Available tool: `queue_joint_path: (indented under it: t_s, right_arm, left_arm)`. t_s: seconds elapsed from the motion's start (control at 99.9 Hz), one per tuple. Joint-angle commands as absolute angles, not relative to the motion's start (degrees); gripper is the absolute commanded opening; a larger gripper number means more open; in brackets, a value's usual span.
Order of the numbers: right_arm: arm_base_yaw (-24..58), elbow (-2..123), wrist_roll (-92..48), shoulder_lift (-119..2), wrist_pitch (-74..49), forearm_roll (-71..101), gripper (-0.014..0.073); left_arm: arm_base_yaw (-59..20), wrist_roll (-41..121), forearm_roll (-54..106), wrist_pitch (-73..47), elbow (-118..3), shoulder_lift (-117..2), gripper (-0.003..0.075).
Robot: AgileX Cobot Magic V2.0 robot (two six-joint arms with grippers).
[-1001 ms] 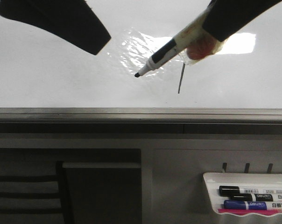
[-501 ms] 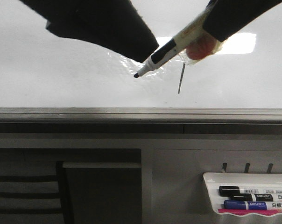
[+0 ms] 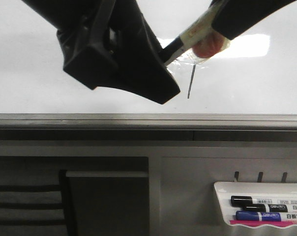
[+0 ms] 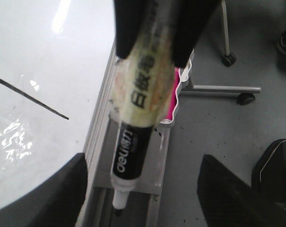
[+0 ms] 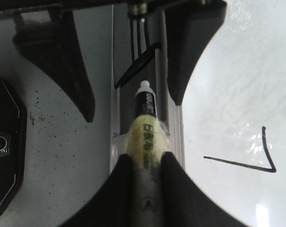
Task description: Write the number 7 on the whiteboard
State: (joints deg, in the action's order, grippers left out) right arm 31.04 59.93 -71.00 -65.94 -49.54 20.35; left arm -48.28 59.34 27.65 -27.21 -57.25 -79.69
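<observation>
The right tool (image 5: 142, 163) clamps a black marker (image 3: 174, 49) just beside the number 7 (image 3: 191, 81) on the whiteboard (image 3: 35, 93). The left tool (image 4: 143, 196), fingers spread, flanks the marker's tip.

Two matte black robot arms fill the frame's top. The left pincer (image 3: 161, 73), upper left, is bulky and wedge-shaped; the right pincer (image 5: 144, 163) has two smooth, tapering black fingers (image 5: 174, 184).

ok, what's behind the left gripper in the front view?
The whiteboard and the marker tip end are behind the left gripper. The tip is covered; the number 7 stays visible just beside the gripper.
</observation>
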Motion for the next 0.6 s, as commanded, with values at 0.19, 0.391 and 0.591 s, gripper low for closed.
queue_joint_path:
  t_s: [0.19, 0.391, 0.591]
  right_arm:
    - [31.16, 61.92, -73.02, -64.38, -46.58, 21.54, -0.0056]
    - [31.16, 61.92, -73.02, -64.5, -48.3, 21.64, -0.0056]
    - [31.16, 61.92, -73.02, -64.5, -48.81, 21.64, -0.0056]
  left_arm:
    - [-49.13, 59.82, 29.12, -22.25, -59.2, -78.26, 0.0411]
    - [-49.13, 59.82, 29.12, -21.45, -59.2, -78.26, 0.0205]
    - [-49.13, 59.82, 29.12, -21.45, -59.2, -78.26, 0.0069]
